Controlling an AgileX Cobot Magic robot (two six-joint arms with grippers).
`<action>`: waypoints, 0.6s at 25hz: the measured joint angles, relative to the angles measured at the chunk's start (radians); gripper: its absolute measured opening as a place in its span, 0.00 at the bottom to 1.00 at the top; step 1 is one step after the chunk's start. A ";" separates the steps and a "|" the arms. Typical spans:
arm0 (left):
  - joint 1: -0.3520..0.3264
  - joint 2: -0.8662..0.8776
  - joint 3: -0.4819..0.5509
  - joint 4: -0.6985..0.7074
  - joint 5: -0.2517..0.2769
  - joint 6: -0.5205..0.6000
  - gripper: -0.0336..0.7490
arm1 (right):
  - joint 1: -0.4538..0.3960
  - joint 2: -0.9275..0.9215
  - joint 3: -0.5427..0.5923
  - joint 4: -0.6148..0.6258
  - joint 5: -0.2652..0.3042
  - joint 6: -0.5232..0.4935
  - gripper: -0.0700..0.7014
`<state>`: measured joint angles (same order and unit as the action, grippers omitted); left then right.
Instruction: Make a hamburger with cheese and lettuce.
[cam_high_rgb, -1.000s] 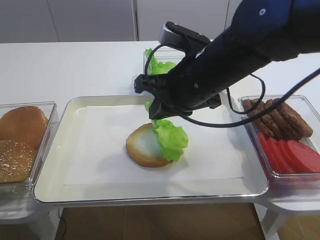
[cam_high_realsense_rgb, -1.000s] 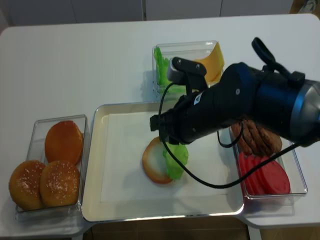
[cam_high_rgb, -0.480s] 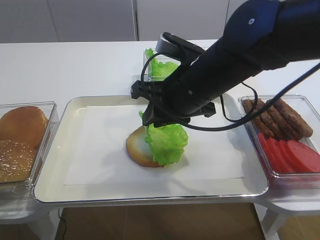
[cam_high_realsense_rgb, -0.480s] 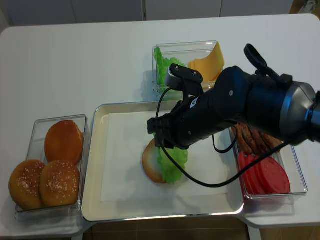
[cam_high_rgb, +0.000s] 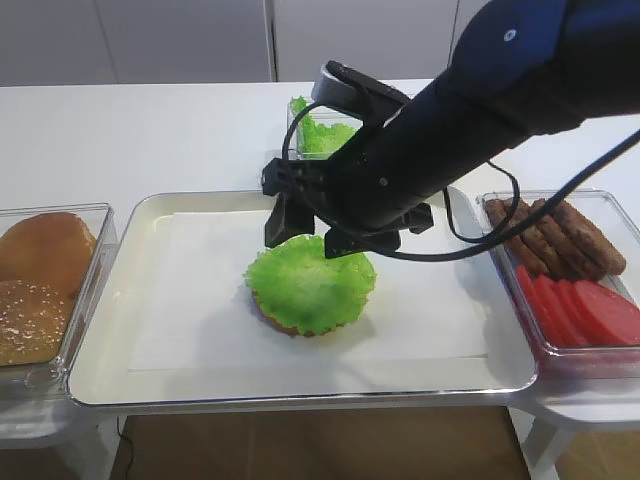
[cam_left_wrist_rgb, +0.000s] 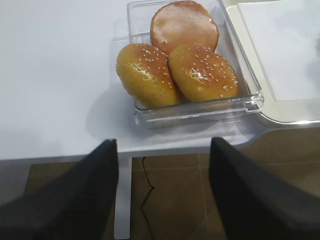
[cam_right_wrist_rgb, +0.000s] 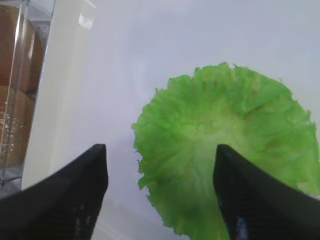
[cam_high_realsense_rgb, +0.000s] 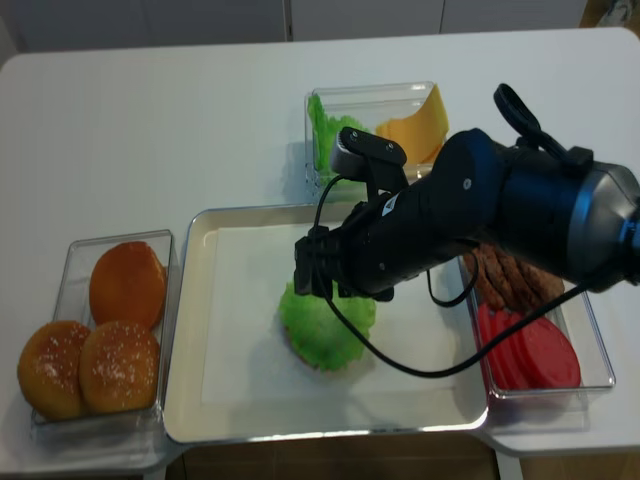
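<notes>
A bright green lettuce leaf (cam_high_rgb: 310, 285) lies flat over the hamburger bun base, of which only a brown rim (cam_high_rgb: 263, 306) shows. Both sit on the white paper in the tray (cam_high_rgb: 100, 370). My right gripper (cam_high_rgb: 312, 232) hovers just above the leaf's far edge, open and empty. The right wrist view shows the leaf (cam_right_wrist_rgb: 225, 145) below the spread gripper (cam_right_wrist_rgb: 160, 195). The cheese (cam_high_realsense_rgb: 415, 128) stands in the back container next to spare lettuce (cam_high_realsense_rgb: 322, 135). My left gripper (cam_left_wrist_rgb: 162, 200) is open and empty over the floor, by the table's edge.
A clear box of domed bun tops (cam_high_rgb: 40, 280) stands left of the tray, also in the left wrist view (cam_left_wrist_rgb: 185, 60). A box with patties (cam_high_rgb: 560, 235) and tomato slices (cam_high_rgb: 590, 310) stands at the right. The right arm spans the tray's back right.
The lettuce hung from my right gripper at the bun's right side. The gripper has let it go and the leaf now lies spread over the bun.
</notes>
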<state>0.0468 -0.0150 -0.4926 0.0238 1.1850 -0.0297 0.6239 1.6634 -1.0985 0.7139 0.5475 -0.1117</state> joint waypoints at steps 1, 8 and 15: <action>0.000 0.000 0.000 0.000 0.000 0.000 0.60 | 0.000 -0.008 0.000 -0.009 0.005 0.000 0.77; 0.000 0.000 0.000 0.000 0.000 0.000 0.60 | -0.089 -0.027 -0.078 -0.207 0.228 0.125 0.75; 0.000 0.000 0.000 0.000 0.000 0.000 0.60 | -0.217 -0.082 -0.189 -0.515 0.491 0.213 0.70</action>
<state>0.0468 -0.0150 -0.4926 0.0238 1.1850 -0.0297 0.4071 1.5818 -1.2872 0.1986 1.0388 0.1012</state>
